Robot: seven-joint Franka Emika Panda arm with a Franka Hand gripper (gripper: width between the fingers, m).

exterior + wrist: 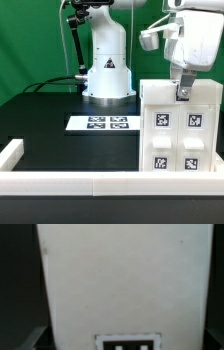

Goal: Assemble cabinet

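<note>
The cabinet is a large white box standing upright on the black table at the exterior view's right, with several black-and-white tags on its front. My gripper comes down onto its top edge, and one finger overlaps the front face. In the wrist view a white cabinet panel fills the picture, with a tag at its lower edge. The gripper appears closed on this panel, and its fingers are mostly hidden in the dark corners.
The marker board lies flat in the middle of the table. The arm's white base stands behind it. A low white border rail runs along the front and turns up at the left.
</note>
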